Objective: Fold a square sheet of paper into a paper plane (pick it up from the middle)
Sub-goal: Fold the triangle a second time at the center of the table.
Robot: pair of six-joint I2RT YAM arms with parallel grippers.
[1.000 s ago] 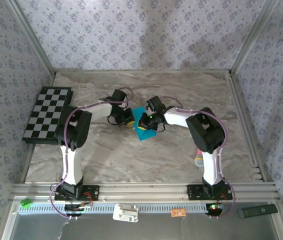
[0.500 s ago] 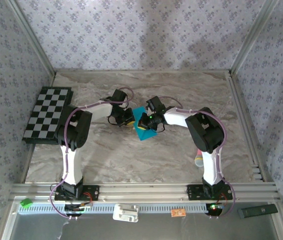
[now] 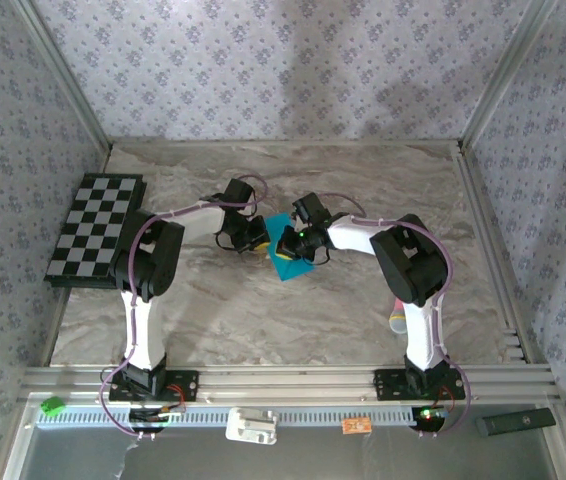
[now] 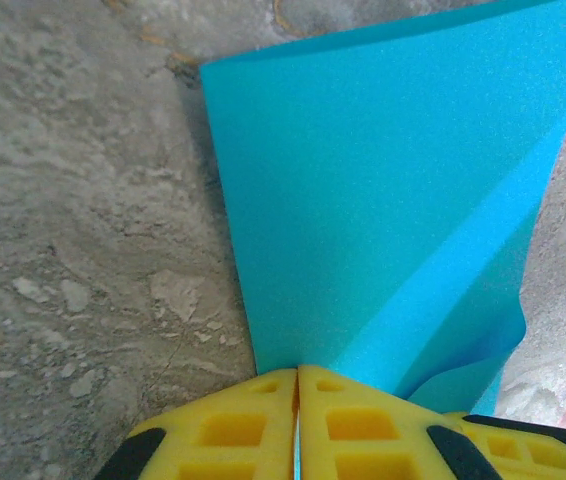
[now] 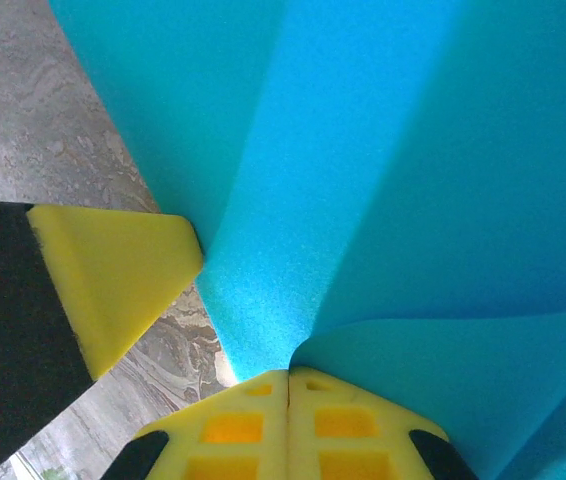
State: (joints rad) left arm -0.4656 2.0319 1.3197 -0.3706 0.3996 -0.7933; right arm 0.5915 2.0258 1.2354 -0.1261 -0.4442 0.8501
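Note:
The teal-blue square sheet of paper is held between both grippers at the middle of the marble table. My left gripper is shut on its left edge; in the left wrist view the sheet rises from between the closed yellow fingers, bent with a crease. My right gripper is shut close beside the left one; in the right wrist view the sheet curls out of the closed yellow fingers, and the other gripper's yellow fingertip presses the paper at the left.
A black-and-white checkered board lies at the table's left side. A pink stick with a yellowish end lies by the right arm. Patterned walls and metal rails enclose the table.

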